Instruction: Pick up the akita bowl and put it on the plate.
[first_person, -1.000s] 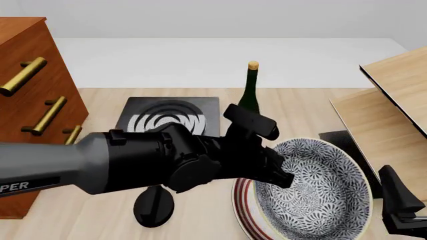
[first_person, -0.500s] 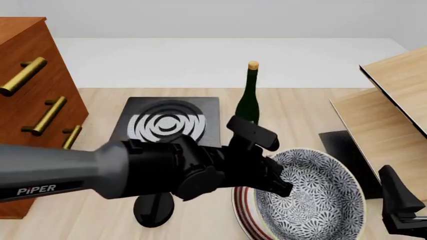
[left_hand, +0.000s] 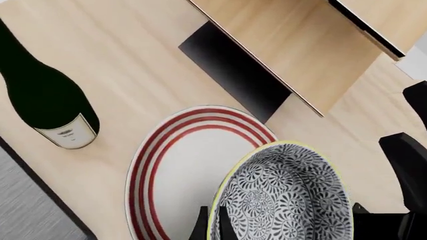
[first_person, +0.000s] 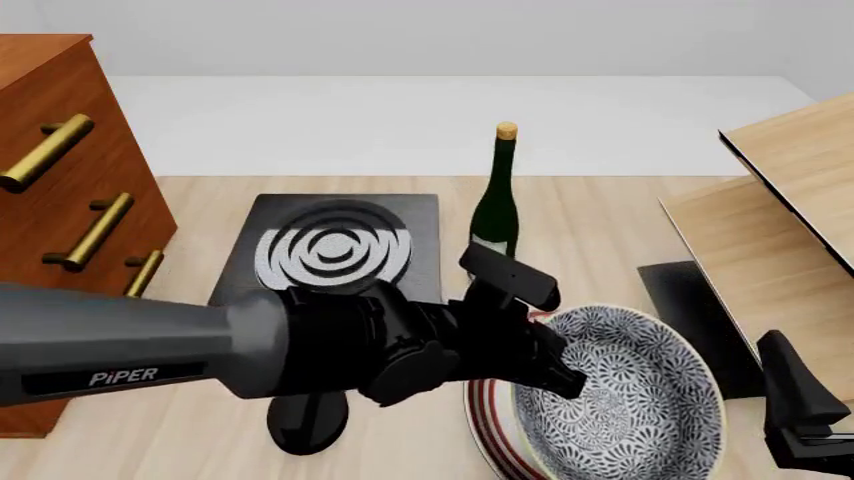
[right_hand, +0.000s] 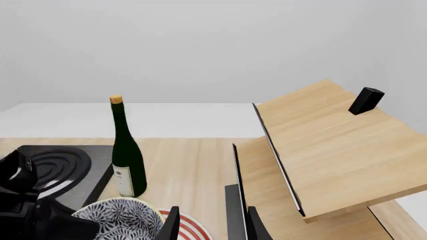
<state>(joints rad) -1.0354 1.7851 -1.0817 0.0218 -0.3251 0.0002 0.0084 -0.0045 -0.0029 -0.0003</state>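
Observation:
The akita bowl (first_person: 627, 395), black-and-white patterned with a pale rim, hangs tilted over the plate (first_person: 487, 425), of which only the red-ringed left edge shows in the front view. My left gripper (first_person: 563, 372) is shut on the bowl's left rim. In the left wrist view its fingers (left_hand: 200, 229) pinch the rim of the akita bowl (left_hand: 283, 195), which overlaps one side of the plate (left_hand: 177, 170). My right gripper (first_person: 790, 390) waits open at the table's near right corner, apart from the bowl. Its wrist view shows the akita bowl (right_hand: 123, 217) and the plate (right_hand: 190, 229) low ahead.
A green wine bottle (first_person: 498, 200) stands just behind the plate. A black stove (first_person: 334, 250) lies to its left, and a wooden drawer cabinet (first_person: 60, 210) fills the far left. A tilted wooden shelf unit (first_person: 787, 230) stands close on the right.
My left arm has sunk lower, bringing the bowl down toward the plate. The right arm has stayed still.

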